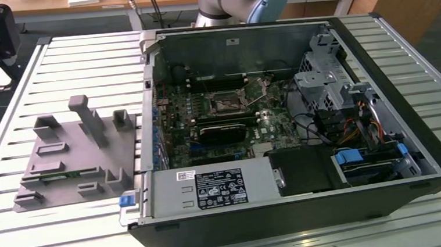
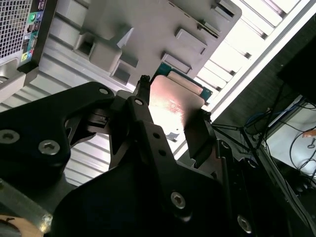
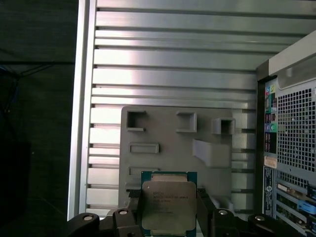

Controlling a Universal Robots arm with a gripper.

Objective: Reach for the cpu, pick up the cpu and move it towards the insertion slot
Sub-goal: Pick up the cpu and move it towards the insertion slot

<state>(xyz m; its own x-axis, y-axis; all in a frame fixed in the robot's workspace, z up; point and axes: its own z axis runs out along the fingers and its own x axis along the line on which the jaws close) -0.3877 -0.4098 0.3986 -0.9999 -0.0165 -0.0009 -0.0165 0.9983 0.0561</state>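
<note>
Cpu [image 3: 169, 205] held over the grey fixture plate [image 3: 168, 133].
The chip is clamped by two opposite edges between the fingers [image 3: 203, 207]; the insertion slot [image 1: 225, 101] is seen inside the computer case [image 1: 290, 223] beside that plate.

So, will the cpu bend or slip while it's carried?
The cpu looks like a stiff flat plate, so probably no flex. The gripper pinches only its thin edges, so it may slip or tilt if bumped.
</note>
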